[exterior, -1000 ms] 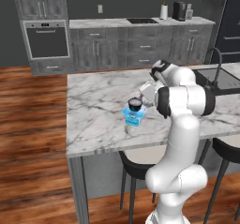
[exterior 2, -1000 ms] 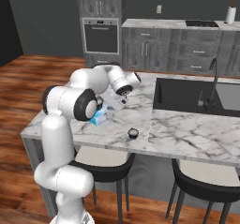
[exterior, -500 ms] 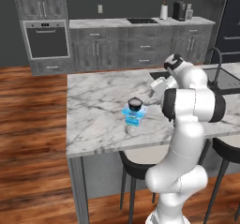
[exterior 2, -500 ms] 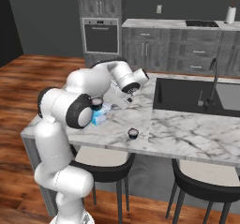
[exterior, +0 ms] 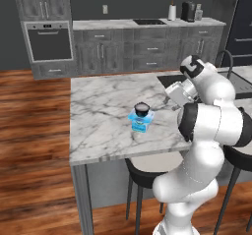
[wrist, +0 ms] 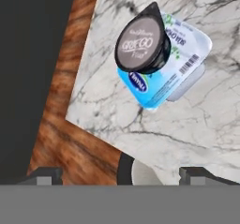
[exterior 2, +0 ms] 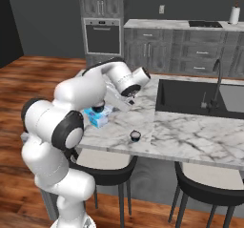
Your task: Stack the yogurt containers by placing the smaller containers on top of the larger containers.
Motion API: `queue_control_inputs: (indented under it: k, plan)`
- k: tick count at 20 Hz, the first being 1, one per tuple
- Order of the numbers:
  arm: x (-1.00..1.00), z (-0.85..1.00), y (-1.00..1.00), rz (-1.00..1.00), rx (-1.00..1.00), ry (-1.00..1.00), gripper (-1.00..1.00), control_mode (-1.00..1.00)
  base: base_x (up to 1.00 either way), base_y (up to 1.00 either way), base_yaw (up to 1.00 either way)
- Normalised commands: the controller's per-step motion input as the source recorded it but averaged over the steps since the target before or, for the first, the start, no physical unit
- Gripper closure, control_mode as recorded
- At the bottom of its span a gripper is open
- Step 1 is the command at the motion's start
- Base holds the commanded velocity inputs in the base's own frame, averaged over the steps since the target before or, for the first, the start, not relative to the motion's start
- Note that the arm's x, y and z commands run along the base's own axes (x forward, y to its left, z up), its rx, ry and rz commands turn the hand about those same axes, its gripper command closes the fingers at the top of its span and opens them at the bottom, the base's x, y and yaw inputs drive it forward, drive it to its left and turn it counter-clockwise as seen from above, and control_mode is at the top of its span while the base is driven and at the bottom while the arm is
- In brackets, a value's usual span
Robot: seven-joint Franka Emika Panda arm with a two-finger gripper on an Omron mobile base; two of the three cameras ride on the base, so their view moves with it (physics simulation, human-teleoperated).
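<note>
The light-blue tub (exterior: 141,124) stands near the front edge of the marble island. A wider dark round cup (exterior: 141,107) with a pale lid sits on top of it. The right base view shows the same tub (exterior 2: 97,119) and cup (exterior 2: 99,108), and a tinier dark cup (exterior 2: 135,136) stands alone on the marble to their right. My gripper (exterior 2: 128,95) hovers above the counter between the stack and the sink, clear of both. In the hand view the gripper (wrist: 120,175) is open and empty, with the cup (wrist: 142,40) and tub (wrist: 183,63) farther ahead.
A black sink (exterior 2: 190,96) with a faucet (exterior 2: 217,81) is set in the island (exterior: 98,111) to the right of the stack. Stools (exterior 2: 102,160) stand under the front edge, past which the wooden floor (wrist: 70,138) lies.
The hand has pulled back from the stack, up and toward the sink. The wider cup stays on the tub. The jaws stay open.
</note>
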Motion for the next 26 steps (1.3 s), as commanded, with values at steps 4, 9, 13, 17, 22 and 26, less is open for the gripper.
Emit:
queue_control_inputs:
  k: [4,9,13,17,22,26]
  plan:
    - [-0.58,0.26,0.00,0.00,-0.09,0.00,-1.00,-1.00,0.00,0.00,0.00]
    - [-0.59,0.26,-0.11,0.00,-0.06,0.00,-1.00,-1.00,0.00,0.00,0.00]
    - [-0.59,0.03,-0.26,0.00,0.00,0.00,-1.00,-1.00,0.00,0.00,0.00]
    - [-0.43,0.00,-0.15,0.00,0.00,0.03,-1.00,-1.00,0.00,0.00,0.00]
    - [-0.34,0.00,-0.07,-0.01,-0.01,0.12,-1.00,-1.00,0.00,0.00,0.00]
    - [-0.16,0.00,-0.01,0.00,-0.08,0.13,-1.00,-1.00,0.00,0.00,0.00]
